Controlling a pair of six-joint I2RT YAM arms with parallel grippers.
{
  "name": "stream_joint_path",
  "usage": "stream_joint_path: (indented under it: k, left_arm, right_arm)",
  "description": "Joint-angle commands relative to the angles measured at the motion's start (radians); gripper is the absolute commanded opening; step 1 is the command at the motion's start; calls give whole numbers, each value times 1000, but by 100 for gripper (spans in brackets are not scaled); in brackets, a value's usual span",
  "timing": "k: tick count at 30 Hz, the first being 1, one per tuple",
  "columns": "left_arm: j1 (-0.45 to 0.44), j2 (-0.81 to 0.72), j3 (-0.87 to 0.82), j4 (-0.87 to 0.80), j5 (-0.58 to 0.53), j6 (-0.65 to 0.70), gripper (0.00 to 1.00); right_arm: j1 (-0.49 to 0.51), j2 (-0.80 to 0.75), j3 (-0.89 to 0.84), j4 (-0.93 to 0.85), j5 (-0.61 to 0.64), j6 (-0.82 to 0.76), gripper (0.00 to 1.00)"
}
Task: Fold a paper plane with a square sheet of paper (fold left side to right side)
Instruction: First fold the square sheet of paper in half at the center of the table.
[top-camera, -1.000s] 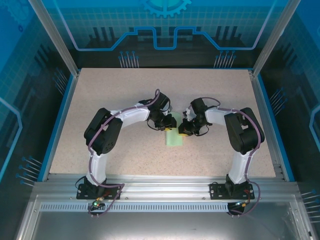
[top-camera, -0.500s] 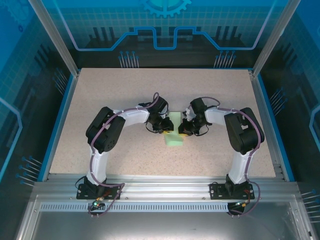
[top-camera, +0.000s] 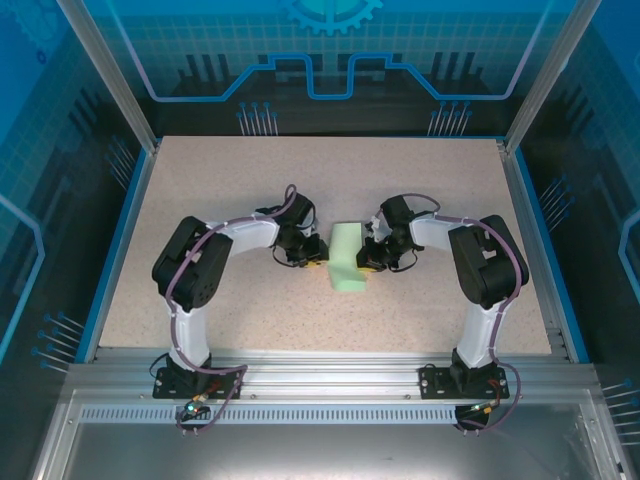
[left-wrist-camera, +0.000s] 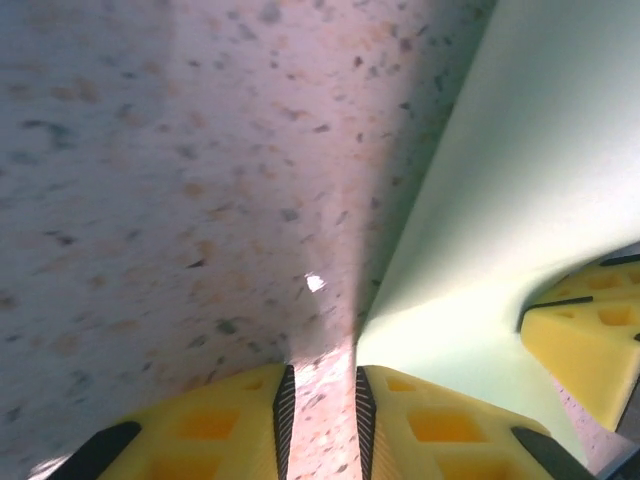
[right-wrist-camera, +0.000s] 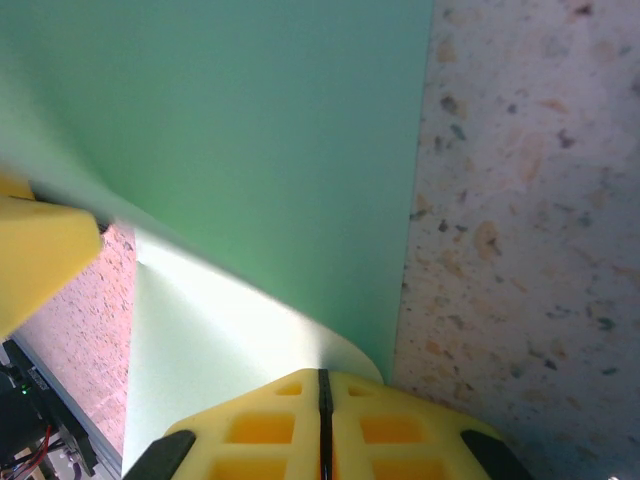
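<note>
- My left claw (top-camera: 313, 251) has drawn back to the left over the last second. It was over the paper and now sits just beside its left edge, clear of it.
- In its wrist view the fingers stand a little apart with bare worktop (top-camera: 250, 180) showing through the gap, so it grips nothing.
- My right claw (top-camera: 368, 262) has not shifted. It is pinched closed on the right edge, and its wrist view shows a curled layer of paper running in between the fingertips.
- The square sheet of paper (top-camera: 346, 262) lies mid-worktop between the two claws as a narrow strip. With the left arm out of the way, its whole length is now uncovered from above.
- I take this to mean the left side has been carried over to the right and let go, so the fold is placed but not yet set.
- The folded edge looks rounded rather than creased flat. I judge it needs pressing down next.
- If I release the right claw too early, the flap could spring back open.
</note>
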Motion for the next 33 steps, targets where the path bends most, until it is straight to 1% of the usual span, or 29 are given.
stream_joint_path:
  k: [1,5,8,13,17,21,27,33]
  left_arm:
    - [3,-68,-11,-7,19,35,27]
    - [-12,-76,7,44,79,39,26]
    - [-31,-24,60,41,104,49,26]
    - [-51,95,180,12,105,63,26]
    - [-52,167,257,-20,76,78,26]
    - [-50,210,293,-61,20,90,26]
    - [-34,234,288,-101,-52,100,27]
    - [10,231,264,-100,-59,110,27]
  right_arm:
    - [2,55,-26,-79,139,-8,9]
    - [1,53,-26,-79,140,-7,9]
    - [3,54,-24,-80,139,-8,9]
    - [4,55,-23,-83,139,-6,9]
    - [6,56,-20,-87,140,-8,9]
    - [6,56,-15,-96,148,-11,9]
    - [6,55,-14,-109,161,-18,9]
    - [6,53,-17,-112,166,-23,9]
